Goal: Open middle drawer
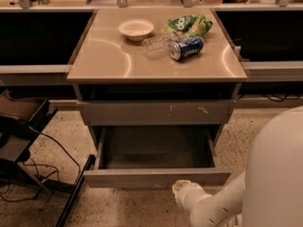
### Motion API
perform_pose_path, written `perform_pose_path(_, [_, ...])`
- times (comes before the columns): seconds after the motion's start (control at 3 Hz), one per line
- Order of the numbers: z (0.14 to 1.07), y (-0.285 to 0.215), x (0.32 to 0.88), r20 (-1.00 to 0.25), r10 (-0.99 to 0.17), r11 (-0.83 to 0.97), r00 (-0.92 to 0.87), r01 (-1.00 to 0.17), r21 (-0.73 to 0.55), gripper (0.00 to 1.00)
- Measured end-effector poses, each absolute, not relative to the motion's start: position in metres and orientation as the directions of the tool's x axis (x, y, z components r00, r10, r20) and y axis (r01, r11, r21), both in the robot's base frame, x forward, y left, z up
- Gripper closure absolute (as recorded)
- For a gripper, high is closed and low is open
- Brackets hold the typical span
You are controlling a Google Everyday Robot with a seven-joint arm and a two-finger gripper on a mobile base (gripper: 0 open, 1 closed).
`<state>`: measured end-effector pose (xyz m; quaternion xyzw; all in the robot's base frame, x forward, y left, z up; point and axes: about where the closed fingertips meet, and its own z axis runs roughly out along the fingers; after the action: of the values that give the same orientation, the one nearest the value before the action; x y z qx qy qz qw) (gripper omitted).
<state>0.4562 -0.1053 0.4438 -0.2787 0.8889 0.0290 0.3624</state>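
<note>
One middle drawer (156, 178) out twd camera, long axis left-right; pincer (181, 187) by its front, state can't tell.

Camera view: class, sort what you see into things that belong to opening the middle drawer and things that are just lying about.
Belongs to the job:
middle drawer, pulled out
gripper, just below the drawer's front, right of centre

Just lying about, on the cabinet top:
bowl
clear bottle, on its side
blue can, on its side
green bag

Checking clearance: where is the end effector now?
Camera view, bottom, right of centre: the end effector sits just in front of the open middle drawer.
</note>
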Motion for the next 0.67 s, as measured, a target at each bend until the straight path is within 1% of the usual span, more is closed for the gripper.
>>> perform_pose_path(0.67, [0.4439, -0.1055, 0.4567, -0.661, -0.474, 0.843, -0.582, -0.516, -0.151, 0.34])
